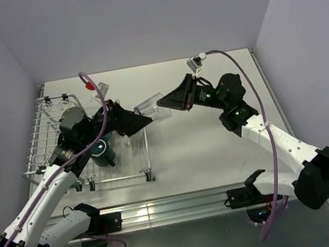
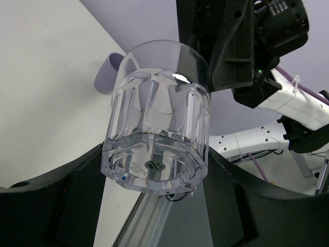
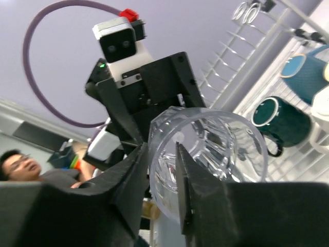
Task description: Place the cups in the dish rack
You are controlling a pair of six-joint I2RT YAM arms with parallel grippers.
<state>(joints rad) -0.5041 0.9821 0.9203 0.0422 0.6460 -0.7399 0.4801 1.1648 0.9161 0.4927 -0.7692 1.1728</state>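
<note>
Clear glass tumbler (image 1: 151,108) aloft just right of large silver wire-grid dish rack (image 1: 43,117), rim wall between right gripper's opening fingers, base clasped by left gripper (image 1: 149,118); seemingly mid-handover, next calling for right's retreat, then lowering into rack

Clear tumbler (image 2: 159,134), dark teal mug (image 3: 280,121)

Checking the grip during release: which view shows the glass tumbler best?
Left wrist: the tumbler fills the frame, base to rim. Right wrist shows mainly its rim, seen end-on; top external shows it small and faint.
</note>
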